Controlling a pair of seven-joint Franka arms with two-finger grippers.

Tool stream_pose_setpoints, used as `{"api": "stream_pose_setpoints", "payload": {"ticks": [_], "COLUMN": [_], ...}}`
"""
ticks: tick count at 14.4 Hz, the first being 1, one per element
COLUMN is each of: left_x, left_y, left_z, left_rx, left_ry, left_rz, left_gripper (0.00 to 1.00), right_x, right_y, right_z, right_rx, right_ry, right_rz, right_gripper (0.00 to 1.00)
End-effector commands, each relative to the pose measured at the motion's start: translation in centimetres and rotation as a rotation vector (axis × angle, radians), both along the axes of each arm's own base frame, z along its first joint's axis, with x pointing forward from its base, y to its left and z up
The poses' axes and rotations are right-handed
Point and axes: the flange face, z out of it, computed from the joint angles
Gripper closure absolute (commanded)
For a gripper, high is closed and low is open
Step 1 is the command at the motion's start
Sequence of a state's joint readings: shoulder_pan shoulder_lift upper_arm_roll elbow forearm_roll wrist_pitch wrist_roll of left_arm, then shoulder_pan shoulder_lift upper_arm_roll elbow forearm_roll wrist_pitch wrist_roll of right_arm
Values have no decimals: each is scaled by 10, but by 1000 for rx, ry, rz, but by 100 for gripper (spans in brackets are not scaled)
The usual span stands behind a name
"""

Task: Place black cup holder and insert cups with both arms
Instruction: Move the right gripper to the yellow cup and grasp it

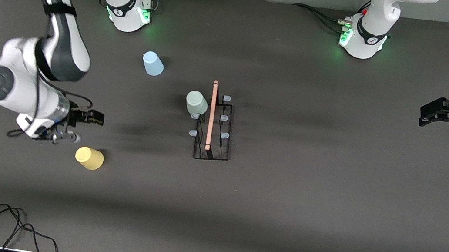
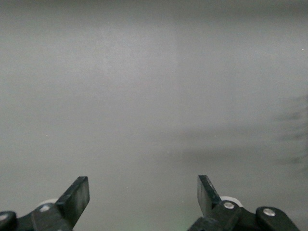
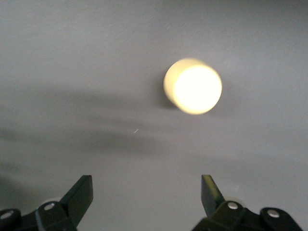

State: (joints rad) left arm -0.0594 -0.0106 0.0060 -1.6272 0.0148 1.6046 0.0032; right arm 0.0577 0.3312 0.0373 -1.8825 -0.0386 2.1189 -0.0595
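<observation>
Right gripper (image 1: pixel 84 127) wide open, empty, above the small yellow plastic tumbler (image 1: pixel 89 158) at the black wire cup holder's (image 1: pixel 214 130) 8 o'clock | light, slippery, grip mid-wall | left gripper (image 2: pixel 143 191) waits, open, empty.

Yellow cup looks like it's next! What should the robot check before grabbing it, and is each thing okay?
1. Right pincer open: ok, fingers spread wide in the right wrist view.
2. Yellow cup free to grab: ok, alone on the table, upside down.
3. Right pincer lined up over the yellow cup: not ok, the cup sits off to one side of it.
4. Holder placed upright: ok.
5. Pegs free: ok, only the green cup is on one; the blue cup is on the table.
6. Left pincer out of the way: ok, open, waiting at its end of the table.
</observation>
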Motion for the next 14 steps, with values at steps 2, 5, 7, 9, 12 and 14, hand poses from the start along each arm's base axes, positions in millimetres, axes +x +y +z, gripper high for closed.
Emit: {"api": "stream_pose_setpoints", "payload": {"ticks": [2, 5, 7, 9, 12, 14], "left_x": [0, 0, 0, 0, 0, 0], "left_y": [-5, -4, -5, -3, -4, -4], "left_z": [7, 8, 7, 8, 8, 7], "left_rx": [16, 16, 18, 18, 18, 18], "left_ry": [4, 3, 4, 3, 2, 4], "left_rz": [-23, -22, -23, -22, -22, -23], "left_gripper": [0, 0, 0, 0, 0, 0], "right_x": [24, 44, 54, 57, 56, 56], "right_y": [-29, -51, -63, -66, -80, -81], "right_z": [-36, -54, -70, -74, -82, -88], "right_rx": [-35, -29, -14, 58, 169, 204], "right_ry": [-25, -20, -14, -16, -13, -10], "right_rz": [74, 84, 55, -10, -64, -77], "right_gripper": [1, 1, 1, 1, 1, 1]}}
